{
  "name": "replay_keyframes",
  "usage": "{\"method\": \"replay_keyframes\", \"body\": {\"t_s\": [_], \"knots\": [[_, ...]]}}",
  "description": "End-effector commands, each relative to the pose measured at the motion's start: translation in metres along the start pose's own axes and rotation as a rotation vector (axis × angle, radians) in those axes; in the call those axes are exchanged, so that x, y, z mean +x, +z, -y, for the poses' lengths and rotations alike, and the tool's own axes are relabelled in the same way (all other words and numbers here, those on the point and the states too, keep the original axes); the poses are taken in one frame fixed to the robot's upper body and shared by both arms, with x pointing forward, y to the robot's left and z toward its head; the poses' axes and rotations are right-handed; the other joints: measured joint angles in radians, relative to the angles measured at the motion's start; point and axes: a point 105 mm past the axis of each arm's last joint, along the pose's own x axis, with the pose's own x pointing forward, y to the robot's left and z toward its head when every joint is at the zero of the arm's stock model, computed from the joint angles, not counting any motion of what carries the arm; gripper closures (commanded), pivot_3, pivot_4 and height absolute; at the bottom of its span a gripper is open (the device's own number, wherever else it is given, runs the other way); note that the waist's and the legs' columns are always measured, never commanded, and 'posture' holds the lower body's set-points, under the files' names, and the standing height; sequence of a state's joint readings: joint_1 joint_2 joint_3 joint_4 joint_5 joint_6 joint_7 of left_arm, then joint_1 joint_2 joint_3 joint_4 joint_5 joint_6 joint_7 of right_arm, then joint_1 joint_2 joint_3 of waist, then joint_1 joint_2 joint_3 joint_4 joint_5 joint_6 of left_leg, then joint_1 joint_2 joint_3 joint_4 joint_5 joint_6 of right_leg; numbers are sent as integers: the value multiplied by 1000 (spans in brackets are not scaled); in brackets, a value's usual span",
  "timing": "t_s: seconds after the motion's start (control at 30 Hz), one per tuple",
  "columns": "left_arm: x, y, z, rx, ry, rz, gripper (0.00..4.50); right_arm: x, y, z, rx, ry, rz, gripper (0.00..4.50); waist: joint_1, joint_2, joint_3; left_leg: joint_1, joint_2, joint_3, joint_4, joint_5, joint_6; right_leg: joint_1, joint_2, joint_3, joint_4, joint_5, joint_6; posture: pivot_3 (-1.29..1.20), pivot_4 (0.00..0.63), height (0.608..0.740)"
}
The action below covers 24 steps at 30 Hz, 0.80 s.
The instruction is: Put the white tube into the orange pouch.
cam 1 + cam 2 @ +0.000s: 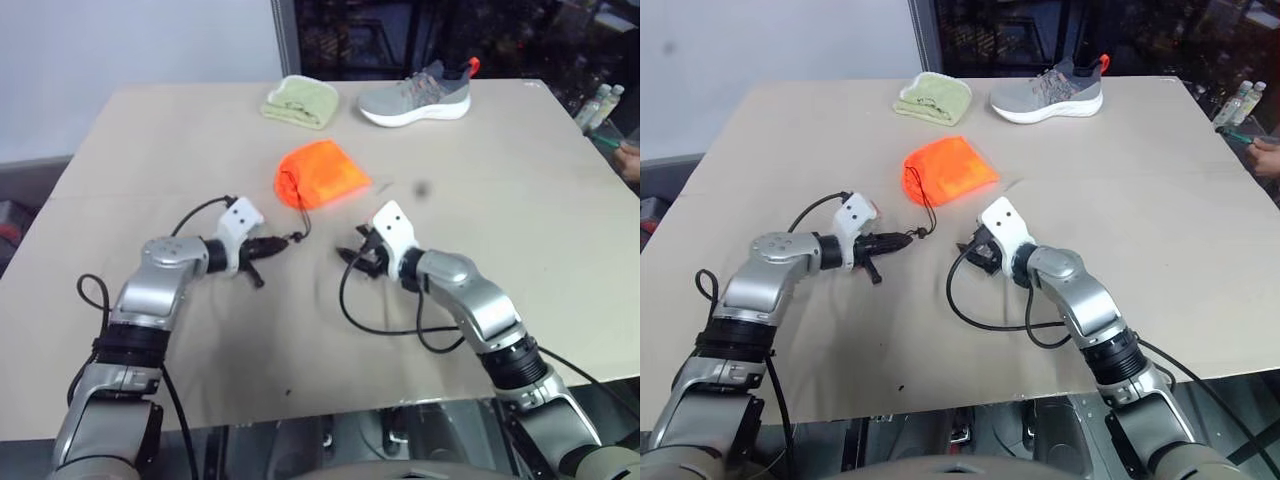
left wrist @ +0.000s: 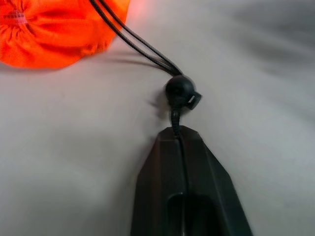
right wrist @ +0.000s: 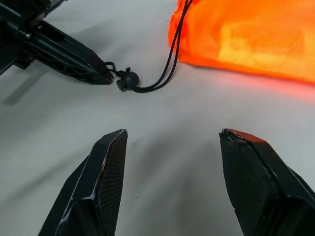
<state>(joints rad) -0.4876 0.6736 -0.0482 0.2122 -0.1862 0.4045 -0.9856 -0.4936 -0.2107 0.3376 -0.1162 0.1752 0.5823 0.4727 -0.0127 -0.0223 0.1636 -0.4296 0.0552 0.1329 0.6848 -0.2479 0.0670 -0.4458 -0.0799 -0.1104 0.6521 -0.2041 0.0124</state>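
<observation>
Left wrist view: the left gripper [image 2: 183, 132] is clenched on the thin dark drawstring cord [image 2: 140, 43], pinching its tail just behind the round black cord stopper [image 2: 180, 90]; from the head views this reads only as black fingers meeting a dark bead. Right wrist view: the right gripper [image 3: 172, 142] stands released, fingers [image 3: 106, 162] wide apart over bare tabletop, holding nothing, aimed at the bright orange flat fabric pouch [image 3: 246, 39]. A pale rectangular patch glows through the pouch fabric in that view; whether it is the white tube cannot be told, and the pouch's gathered mouth faces the left gripper. In the head views the pouch [image 1: 318, 172] lies near the middle of the tan flat table [image 1: 520, 240], the cord running from it toward the left gripper [image 1: 268, 247]; the right gripper [image 1: 352, 256] sits just beside, apart from the pouch. At the far edge lie a light green folded cloth [image 1: 298, 101] and a grey knit sneaker with white sole [image 1: 418, 95], well apart from the pouch. Small pale bottles [image 1: 600, 104] stand past the far right corner. Wide bare tabletop lies right of the arms and along the near edge.
</observation>
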Motion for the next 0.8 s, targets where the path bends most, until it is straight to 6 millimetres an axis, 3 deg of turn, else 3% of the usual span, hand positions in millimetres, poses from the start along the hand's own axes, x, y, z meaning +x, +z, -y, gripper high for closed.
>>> {"method": "replay_keyframes", "body": {"t_s": [0.03,0.27,0.4,0.8], "knots": [[-8,25,-3,-21,-27,107,4433,-1,27,0,-122,7,98,1465,-1,0,0,0,0,0,0,0,0,0,0,0,0,0,0,0,150,740],[-32,53,10,-168,-170,233,4433,11,49,-12,-359,83,176,1465,-7,0,0,0,1,0,0,0,-1,-1,1,1,1,0,0,0,150,740],[-38,58,12,-184,-186,232,4433,22,54,-19,-519,157,184,1465,-6,0,0,1,0,0,0,0,-1,-1,0,1,1,0,0,0,150,740],[-48,74,20,-183,-203,258,4433,54,56,-32,-540,246,213,1465,-6,0,0,0,0,0,0,1,-1,-1,1,1,1,0,0,0,150,740]]}}
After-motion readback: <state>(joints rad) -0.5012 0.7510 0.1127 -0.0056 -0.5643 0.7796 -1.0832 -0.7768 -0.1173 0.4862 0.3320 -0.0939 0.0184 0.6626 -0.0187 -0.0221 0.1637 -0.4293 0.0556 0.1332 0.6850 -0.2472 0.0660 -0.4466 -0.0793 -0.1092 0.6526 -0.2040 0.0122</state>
